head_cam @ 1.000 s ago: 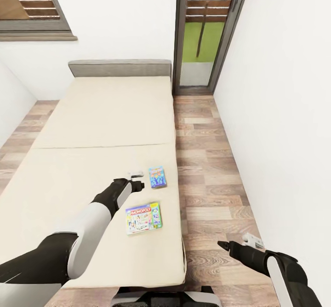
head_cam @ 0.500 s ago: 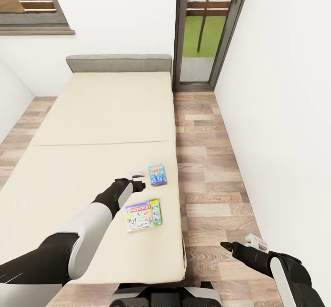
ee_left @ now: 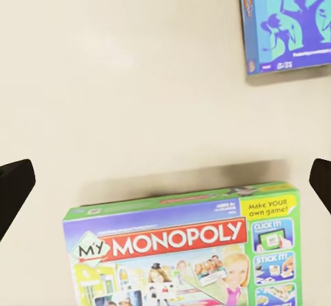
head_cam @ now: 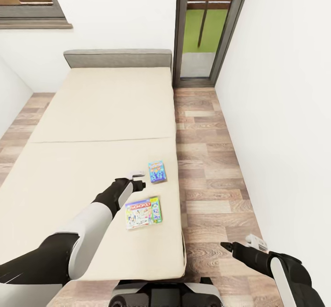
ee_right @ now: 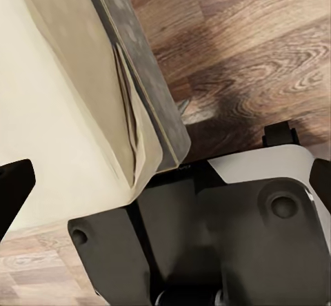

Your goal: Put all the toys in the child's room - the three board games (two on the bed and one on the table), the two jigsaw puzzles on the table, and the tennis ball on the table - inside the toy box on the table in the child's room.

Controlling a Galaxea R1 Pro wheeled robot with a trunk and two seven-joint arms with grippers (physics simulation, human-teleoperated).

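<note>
Beige bed (head_cam: 92, 127) with 2 board games: blue (head_cam: 157, 172), green Monopoly (head_cam: 143, 213)

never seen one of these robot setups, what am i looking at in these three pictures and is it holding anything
It is a simulated two-armed robot. The wide picture comes from a camera on its head, looking down over both arms at a beige bed in a narrow room.

Two board games lie on the bed: a Monopoly box nearer the robot and a smaller blue box beyond it.

The other two pictures come from cameras near each claw. The left claw hovers above the games, open, its dark fingertips at the picture's edges. The right claw hangs open over the wood floor beside the bed, looking down at the robot's own base. Neither holds anything.
</note>
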